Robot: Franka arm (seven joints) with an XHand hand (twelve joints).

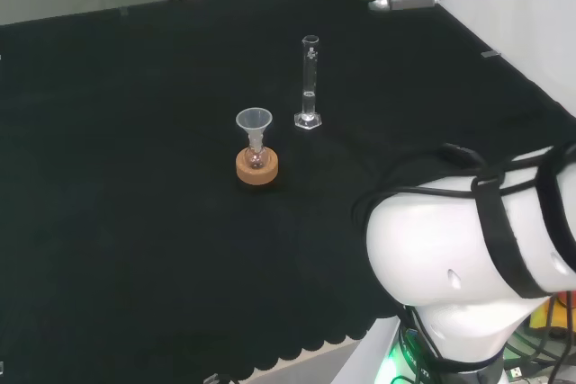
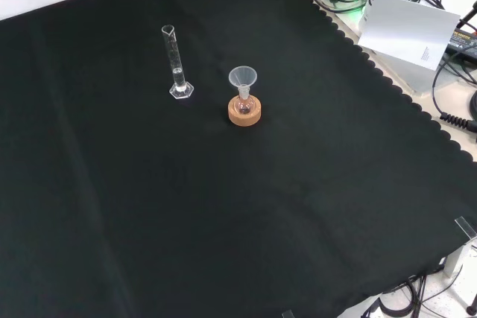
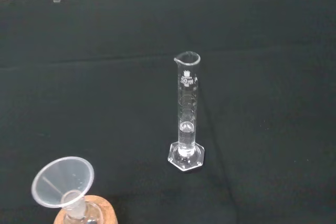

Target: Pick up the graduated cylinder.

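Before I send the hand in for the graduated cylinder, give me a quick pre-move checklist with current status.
1. Graduated cylinder upright on its base: ok.
2. Cylinder free, nothing touching it: ok; it stands apart from the small flask.
3. Neighbour hazard: not ok; the flask with a funnel on top, on a cork ring, stands close beside the cylinder in the head view.
4. Cloth around the cylinder's base flat: ok.
5. Hand's finger state: cannot tell.
6. Cylinder contents: a little clear liquid seems to sit low in it; keep it upright.
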